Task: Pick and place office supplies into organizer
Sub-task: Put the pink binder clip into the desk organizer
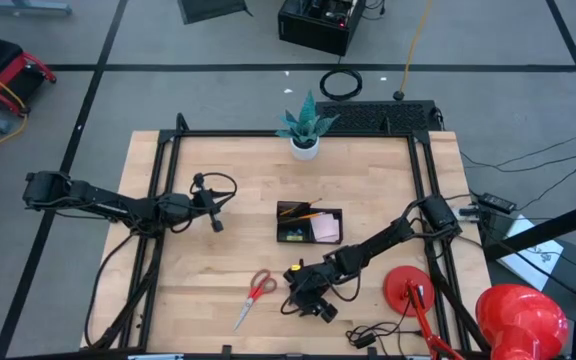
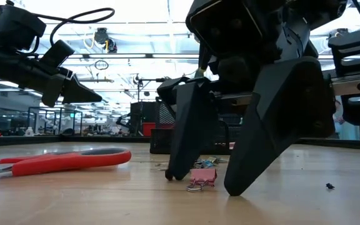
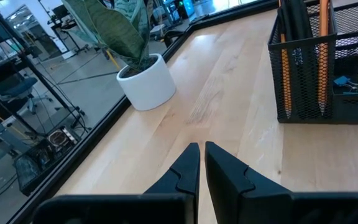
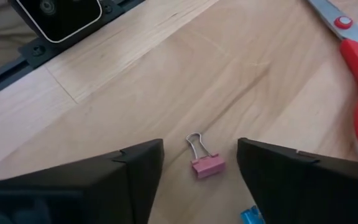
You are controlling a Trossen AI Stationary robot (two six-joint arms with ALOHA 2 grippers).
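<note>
A small pink binder clip (image 4: 206, 165) lies flat on the wooden table near its front edge. My right gripper (image 2: 202, 182) is open, one finger on either side of the clip with a gap to each, and its fingertips are down at the tabletop. The red-handled scissors (image 1: 256, 292) lie flat to the left of it. The black mesh organizer (image 1: 310, 224) stands mid-table with orange pencils (image 3: 321, 56), dark pens and a pink sticky pad (image 1: 326, 229) inside. My left gripper (image 3: 201, 152) hovers shut above the table's left half, holding nothing.
A white plant pot (image 1: 305, 147) stands at the far edge. A red lamp (image 1: 513, 318) and its round base (image 1: 408, 290) sit at the near right corner. A blue clip (image 4: 250, 216) lies just behind the pink one. Bare wood lies between the scissors and the organizer.
</note>
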